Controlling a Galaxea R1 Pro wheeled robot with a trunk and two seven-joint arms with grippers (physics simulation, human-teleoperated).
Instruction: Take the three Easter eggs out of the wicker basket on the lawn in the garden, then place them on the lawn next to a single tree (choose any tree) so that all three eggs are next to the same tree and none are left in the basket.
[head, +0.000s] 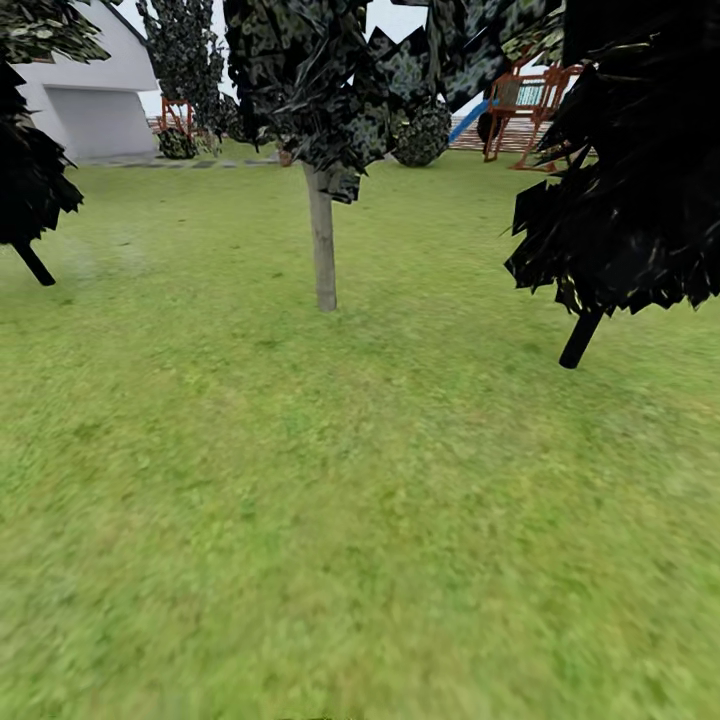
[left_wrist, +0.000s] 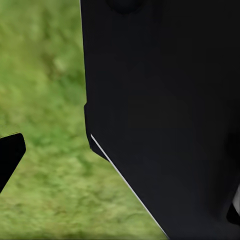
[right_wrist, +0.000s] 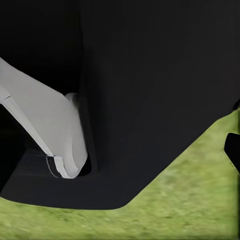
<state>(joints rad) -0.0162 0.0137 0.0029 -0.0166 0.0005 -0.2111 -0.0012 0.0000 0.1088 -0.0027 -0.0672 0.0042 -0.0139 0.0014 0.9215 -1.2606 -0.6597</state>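
Note:
The Easter eggs and the wicker basket are out of view. In the head view the lawn (head: 330, 500) spreads wide ahead of me. The tree (head: 321, 240) with the straight pale grey-beige trunk stands in the middle distance, its dark blocky foliage above. In the left wrist view my left gripper (left_wrist: 121, 185) hangs over grass beside my black body, its fingertips (left_wrist: 10, 155) far apart with nothing between them. My right gripper (right_wrist: 120, 150) likewise sits against my dark body, one black fingertip (right_wrist: 232, 150) at the picture's edge, and holds nothing.
A dark-trunked tree (head: 580, 340) leans in at the right and another (head: 35, 262) at the left. Far back stand a white building (head: 95, 100), round bushes (head: 420, 135) and a wooden play frame with a blue slide (head: 520, 105).

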